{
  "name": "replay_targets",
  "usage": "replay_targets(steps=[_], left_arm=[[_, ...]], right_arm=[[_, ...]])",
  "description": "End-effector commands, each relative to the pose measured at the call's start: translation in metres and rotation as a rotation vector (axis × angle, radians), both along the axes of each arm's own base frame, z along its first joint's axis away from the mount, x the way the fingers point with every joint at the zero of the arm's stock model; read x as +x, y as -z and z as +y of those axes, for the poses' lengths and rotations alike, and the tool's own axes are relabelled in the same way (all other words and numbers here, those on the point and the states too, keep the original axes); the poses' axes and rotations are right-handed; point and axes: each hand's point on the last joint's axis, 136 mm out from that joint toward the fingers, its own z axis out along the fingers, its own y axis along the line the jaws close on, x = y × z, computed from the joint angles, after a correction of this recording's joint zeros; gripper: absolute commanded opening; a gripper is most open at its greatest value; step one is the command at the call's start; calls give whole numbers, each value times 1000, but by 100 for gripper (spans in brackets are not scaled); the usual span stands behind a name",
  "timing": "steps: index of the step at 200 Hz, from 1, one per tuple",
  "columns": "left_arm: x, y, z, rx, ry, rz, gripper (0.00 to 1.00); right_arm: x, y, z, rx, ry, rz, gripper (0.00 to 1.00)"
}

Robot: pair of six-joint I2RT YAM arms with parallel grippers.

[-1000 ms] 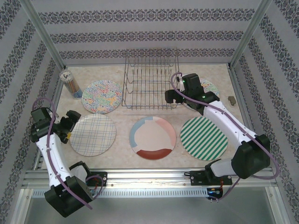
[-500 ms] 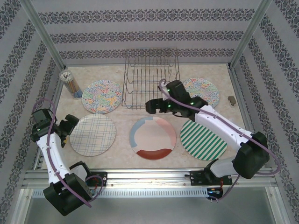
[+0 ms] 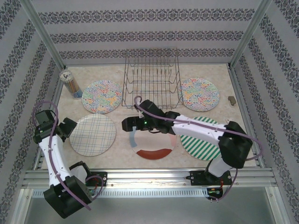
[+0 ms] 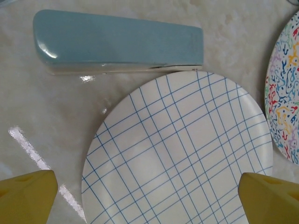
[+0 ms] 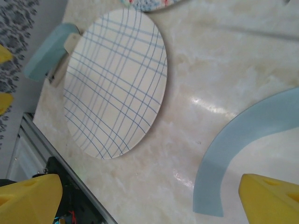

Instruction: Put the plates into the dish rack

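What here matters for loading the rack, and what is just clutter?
For the job: dish rack; checked plate; striped plate; colour-block plate; left floral plate; right floral plate.
Lying about: cup of pencils; stapler; small grey object at far right.

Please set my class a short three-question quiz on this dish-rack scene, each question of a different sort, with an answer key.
1. True or false: a plate already stands in the dish rack.
2. Over which plate's rim is the right gripper, its jaws apart?
3. How many plates lie flat on the table?

Key
1. False: the rack holds nothing.
2. The cream colour-block plate, at its left rim.
3. Five.
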Motion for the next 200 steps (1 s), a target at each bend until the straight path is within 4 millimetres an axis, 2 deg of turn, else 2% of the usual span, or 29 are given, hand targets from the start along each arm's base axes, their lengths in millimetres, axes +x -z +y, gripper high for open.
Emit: replay_targets(steps=[1, 25, 66, 88, 117, 200], left_arm=[[3, 9, 5, 28, -62, -40, 100], [9, 25, 3, 31, -60, -92, 100], [18, 31, 4, 59, -64, -194, 100], [27, 40, -1, 26, -19, -213, 100], [36, 42, 1, 36, 18, -231, 100], [40, 53, 6, 53, 22, -220, 100]], right_arm=[[4, -12, 27, 60, 11, -5, 97], [-1, -12, 46, 67, -20, 1, 97], [0, -3, 69, 69, -30, 30, 96], [3, 6, 74, 40, -32, 34, 95], [9, 16, 80, 17, -31, 37, 95], [22, 39, 107, -8, -25, 75, 94]])
